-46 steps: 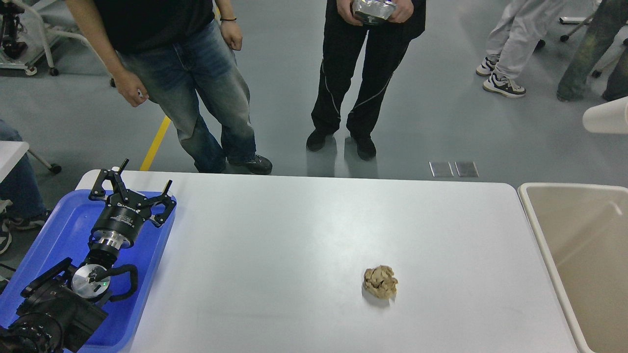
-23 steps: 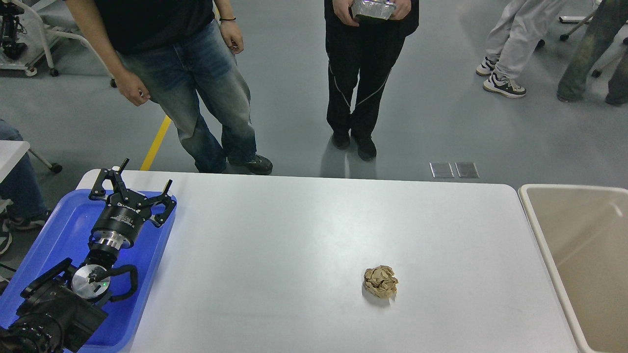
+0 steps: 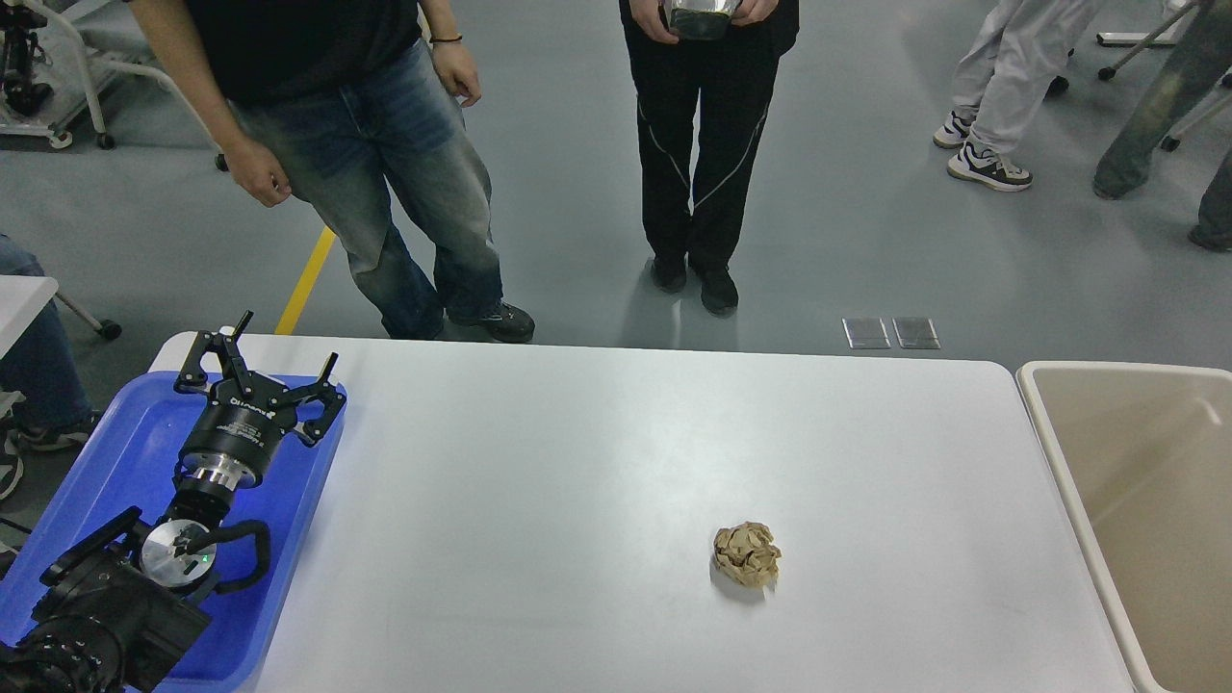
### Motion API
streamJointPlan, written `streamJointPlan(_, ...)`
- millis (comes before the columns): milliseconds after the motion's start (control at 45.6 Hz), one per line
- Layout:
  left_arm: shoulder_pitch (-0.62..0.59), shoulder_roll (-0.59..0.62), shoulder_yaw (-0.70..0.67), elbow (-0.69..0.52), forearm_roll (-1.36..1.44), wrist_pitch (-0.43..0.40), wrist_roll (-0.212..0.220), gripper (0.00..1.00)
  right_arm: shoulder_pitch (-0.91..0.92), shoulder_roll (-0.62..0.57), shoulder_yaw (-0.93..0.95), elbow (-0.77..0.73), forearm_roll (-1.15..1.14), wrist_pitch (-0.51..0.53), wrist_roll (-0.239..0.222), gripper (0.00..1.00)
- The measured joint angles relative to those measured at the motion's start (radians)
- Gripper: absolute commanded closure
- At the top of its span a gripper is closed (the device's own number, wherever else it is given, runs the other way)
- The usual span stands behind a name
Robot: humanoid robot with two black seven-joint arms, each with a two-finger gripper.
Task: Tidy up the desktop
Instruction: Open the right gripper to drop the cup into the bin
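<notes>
The white desktop (image 3: 577, 500) fills the middle of the head view. A crumpled brown paper ball (image 3: 747, 554) lies on it right of centre, toward the near edge. My left gripper (image 3: 284, 345) is open and empty, hovering over the far end of the blue tray (image 3: 115, 452) at the table's left side, far from the paper ball. My right arm and gripper are out of view.
A beige rectangular bin (image 3: 1136, 500) stands against the table's right edge. Two people stand just beyond the far edge: one in jeans (image 3: 385, 164), one in black trousers (image 3: 703, 144) holding a shiny object. More legs show at the far right.
My left arm and the paper ball have not moved. The person in black trousers has drawn their feet together and shifted slightly left.
</notes>
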Motion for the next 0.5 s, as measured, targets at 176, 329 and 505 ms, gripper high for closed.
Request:
streamJointPlan(176, 0.0, 0.0, 0.0, 0.0, 0.0, 0.0, 0.0, 0.0, -0.044, 0.048, 0.0, -0.006, 0.022, -0.028, -0.008, 1.0)
streamJointPlan(329, 0.0, 0.0, 0.0, 0.0, 0.0, 0.0, 0.0, 0.0, -0.071, 0.081, 0.001, -0.01, 0.035, -0.043, -0.012, 1.0)
streamJointPlan(505, 0.0, 0.0, 0.0, 0.0, 0.0, 0.0, 0.0, 0.0, -0.087, 0.106, 0.001, -0.01, 0.047, -0.049, -0.014, 1.0)
